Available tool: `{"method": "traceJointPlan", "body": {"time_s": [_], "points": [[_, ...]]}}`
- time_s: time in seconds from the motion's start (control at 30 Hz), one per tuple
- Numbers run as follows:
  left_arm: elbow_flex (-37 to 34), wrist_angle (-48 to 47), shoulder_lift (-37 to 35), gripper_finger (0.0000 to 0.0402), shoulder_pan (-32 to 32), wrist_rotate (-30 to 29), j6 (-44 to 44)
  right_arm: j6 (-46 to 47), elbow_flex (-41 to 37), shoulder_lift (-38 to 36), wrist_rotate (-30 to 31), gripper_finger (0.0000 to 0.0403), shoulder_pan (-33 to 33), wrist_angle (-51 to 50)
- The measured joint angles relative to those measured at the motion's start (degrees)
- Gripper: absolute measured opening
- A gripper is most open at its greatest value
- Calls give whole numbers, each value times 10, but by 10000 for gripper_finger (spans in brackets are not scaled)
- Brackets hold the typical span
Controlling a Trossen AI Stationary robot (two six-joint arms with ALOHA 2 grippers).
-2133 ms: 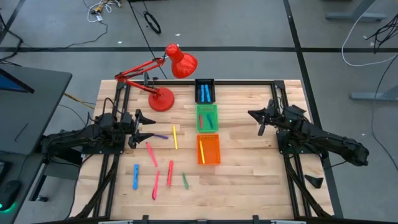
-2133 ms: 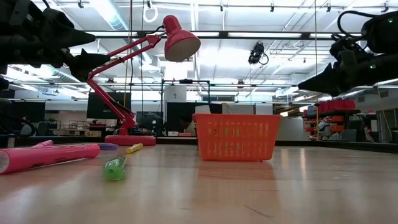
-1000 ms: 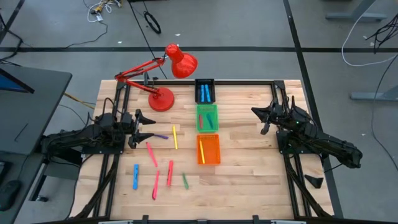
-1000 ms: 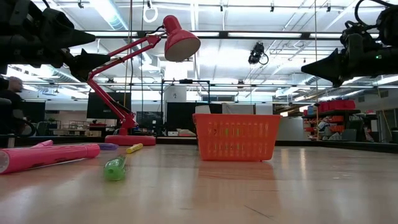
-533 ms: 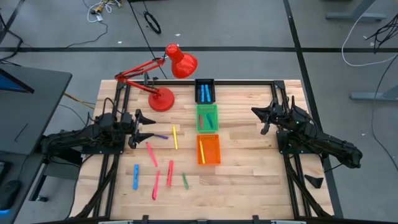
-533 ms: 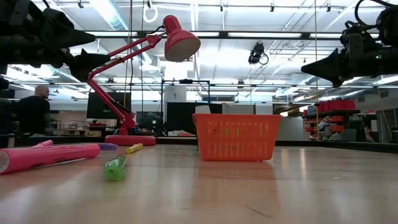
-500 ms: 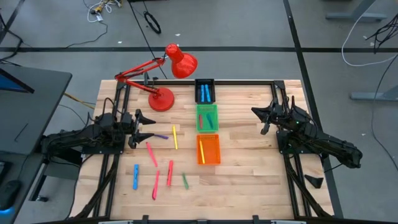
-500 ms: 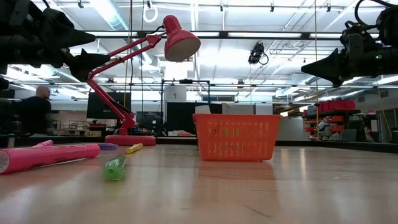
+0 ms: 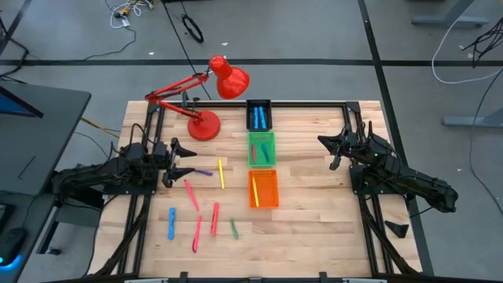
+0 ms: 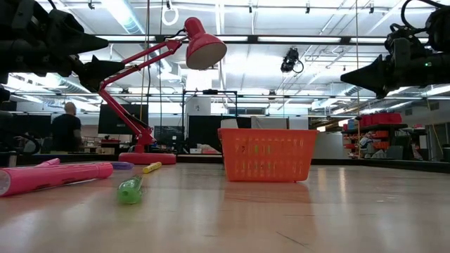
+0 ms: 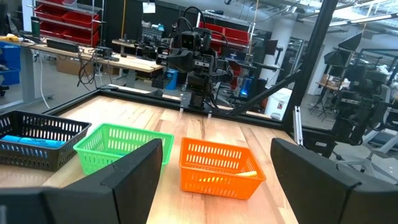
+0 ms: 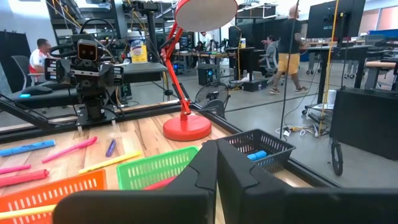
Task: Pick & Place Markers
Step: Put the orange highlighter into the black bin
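The left gripper (image 9: 182, 159) hangs above the table's left side with its fingers spread wide and holding nothing. Most loose markers (image 9: 192, 196) lie on the wood just beside and beyond its tips: purple nearest, then yellow, pink, blue and green. The right gripper (image 9: 326, 146) hovers on the far side, fingers pressed together, well apart from them. The orange tray (image 9: 264, 189) sits between the arms.
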Motion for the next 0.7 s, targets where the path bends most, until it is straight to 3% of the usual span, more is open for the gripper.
{"method": "traceJointPlan", "body": {"time_s": [0.43,0.7], "points": [[3,-5,0,307,0,-2,-35,0,0,0,0,10,0,0],[84,-110,0,307,0,-32,-76,0,0,0,0,10,0,0]]}}
